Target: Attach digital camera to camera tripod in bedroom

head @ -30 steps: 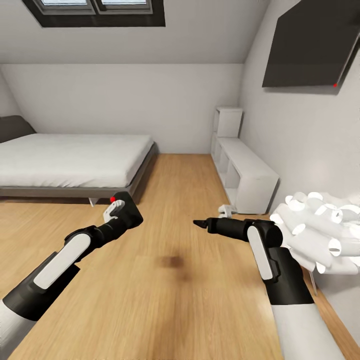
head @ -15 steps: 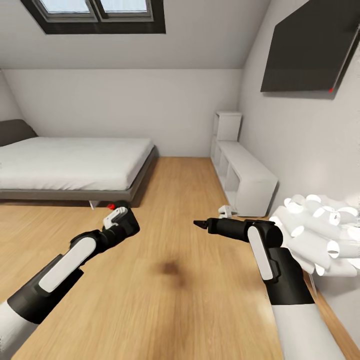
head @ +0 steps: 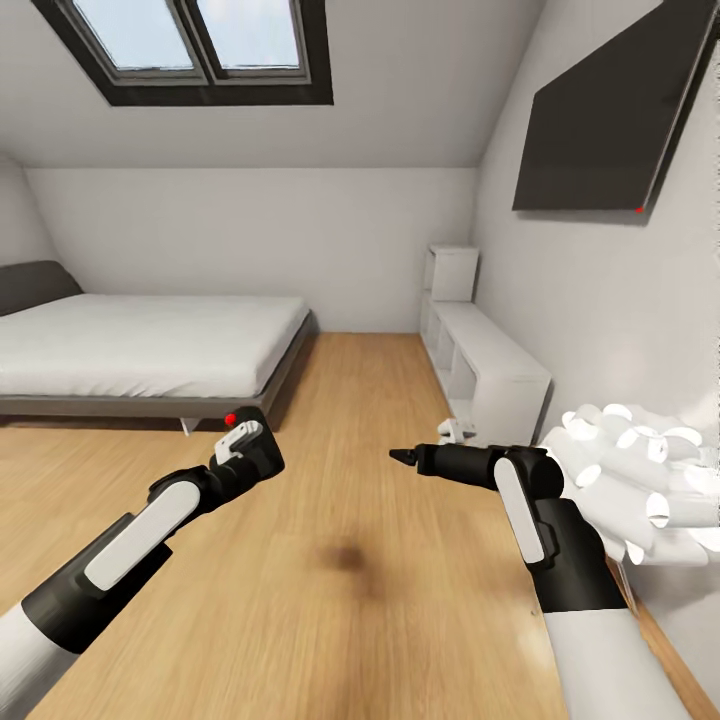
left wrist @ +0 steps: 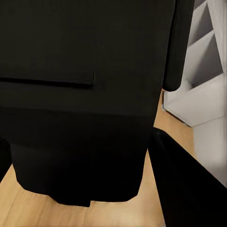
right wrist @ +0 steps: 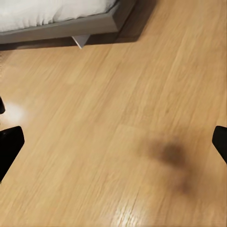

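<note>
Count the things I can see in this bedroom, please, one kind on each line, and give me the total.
Bed: 1
Skylight window: 1
Wall-mounted black screen: 1
White cube shelf units: 2
Digital camera, held in the left gripper: 1
Right gripper: 1
Total: 7

Black arms (head: 150,520) with white panels (grippers (head: 402,457) black).

- A black digital camera (head: 258,452) with a red button was seen.
- The bed (head: 140,345) was white on grey.
- The floor (head: 350,600) was light wood planks.
</note>
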{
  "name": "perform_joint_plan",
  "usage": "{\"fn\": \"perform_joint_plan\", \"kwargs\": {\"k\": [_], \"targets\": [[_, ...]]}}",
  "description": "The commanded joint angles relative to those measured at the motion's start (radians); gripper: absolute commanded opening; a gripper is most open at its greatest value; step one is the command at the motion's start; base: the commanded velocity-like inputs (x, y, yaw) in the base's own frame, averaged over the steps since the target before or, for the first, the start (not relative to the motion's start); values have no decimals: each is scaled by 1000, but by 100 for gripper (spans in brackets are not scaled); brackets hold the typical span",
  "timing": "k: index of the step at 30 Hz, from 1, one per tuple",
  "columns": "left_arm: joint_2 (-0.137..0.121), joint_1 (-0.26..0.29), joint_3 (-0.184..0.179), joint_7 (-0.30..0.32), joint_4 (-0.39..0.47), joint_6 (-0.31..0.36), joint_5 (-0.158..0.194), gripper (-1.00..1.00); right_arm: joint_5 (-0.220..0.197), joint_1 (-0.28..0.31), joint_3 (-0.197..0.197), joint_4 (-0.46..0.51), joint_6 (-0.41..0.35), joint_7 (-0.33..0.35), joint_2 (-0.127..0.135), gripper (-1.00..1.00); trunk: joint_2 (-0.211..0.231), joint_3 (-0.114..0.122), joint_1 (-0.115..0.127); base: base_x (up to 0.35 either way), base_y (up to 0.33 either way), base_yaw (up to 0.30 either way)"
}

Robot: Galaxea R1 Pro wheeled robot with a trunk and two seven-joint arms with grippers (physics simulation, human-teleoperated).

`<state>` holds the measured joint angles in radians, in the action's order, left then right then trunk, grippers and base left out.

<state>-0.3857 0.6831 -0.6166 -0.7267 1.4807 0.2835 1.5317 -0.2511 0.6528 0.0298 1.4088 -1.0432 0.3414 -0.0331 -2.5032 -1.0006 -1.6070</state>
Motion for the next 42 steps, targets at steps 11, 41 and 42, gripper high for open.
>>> {"fn": "perform_joint_plan", "kwargs": {"k": [11,41,42], "targets": [[-2,1,5,-9,-1,-1,2,-100,7,1,-1,-1,-4,0,-1,100,2,42,5,0,0,0],[1,1,7,-10,-101,7,14,-100,4,1,-1,-1,-4,4,9,100,184,139,106,0,0,0],[1,1,7,-10,-102,7,14,-100,4,1,-1,-1,-4,4,9,100,191,142,110,0,0,0]]}}
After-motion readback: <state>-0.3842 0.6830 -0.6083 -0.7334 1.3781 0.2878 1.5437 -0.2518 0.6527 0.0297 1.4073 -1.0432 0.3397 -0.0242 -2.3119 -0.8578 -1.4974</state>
